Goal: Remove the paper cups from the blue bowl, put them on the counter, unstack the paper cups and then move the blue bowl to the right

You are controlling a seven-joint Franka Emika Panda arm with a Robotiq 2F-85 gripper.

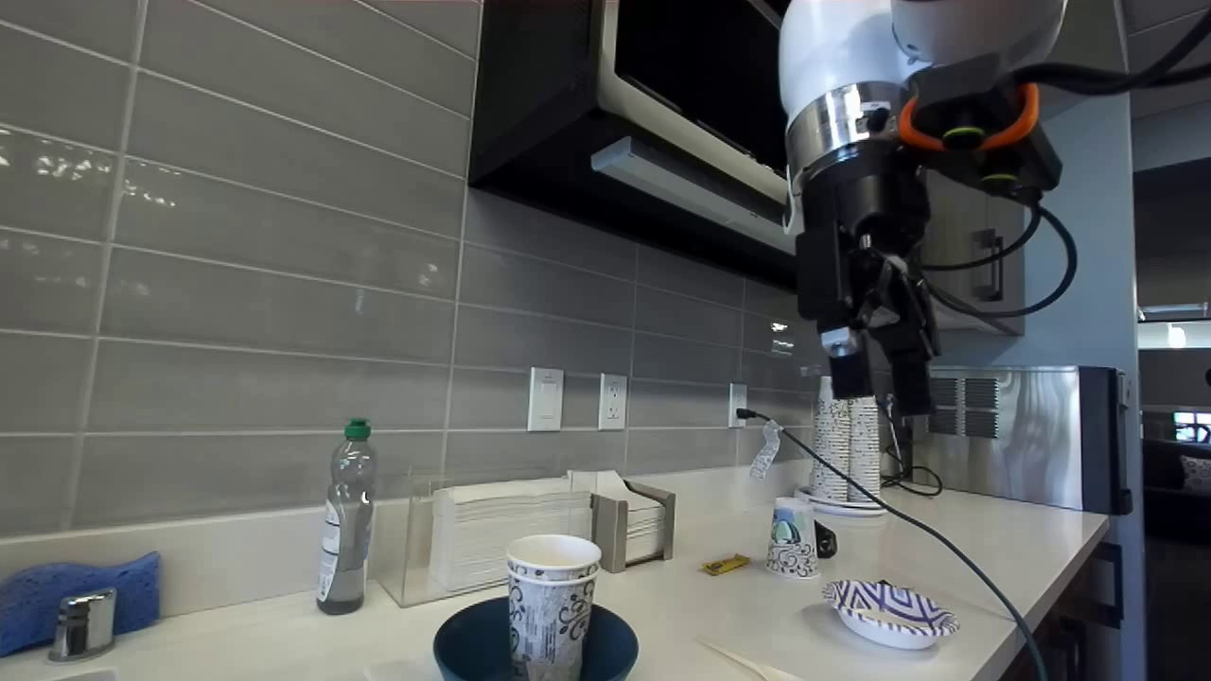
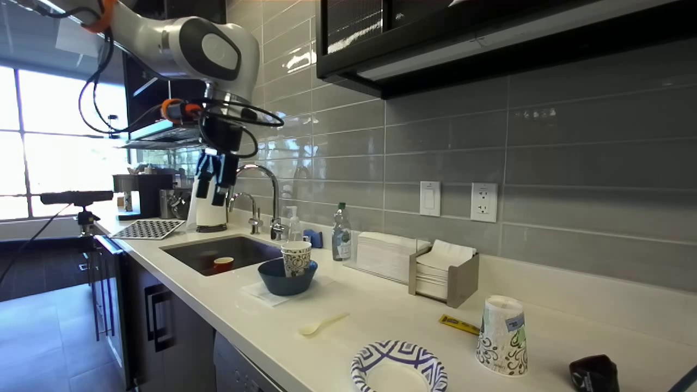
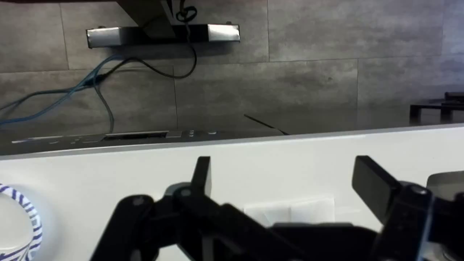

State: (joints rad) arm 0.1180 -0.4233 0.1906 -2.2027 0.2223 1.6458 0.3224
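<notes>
Removing the paper cups, stacked inside the blue bowl, seems due. Gripper empty, jaws apart. Centre over the cups, squeeze lightly (paper probably crushes), lift straight up.

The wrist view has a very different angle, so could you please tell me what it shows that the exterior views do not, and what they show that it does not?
Only the wrist view shows the black bar with silver ends on the floor.

Only the exterior views, both of them, show the green-capped bottle, the yellow packet and the stacked paper cups standing in the blue bowl; I cannot make out cups or bowl in the wrist view.

All share the open gripper, the blue-and-white plate and the white counter.
</notes>
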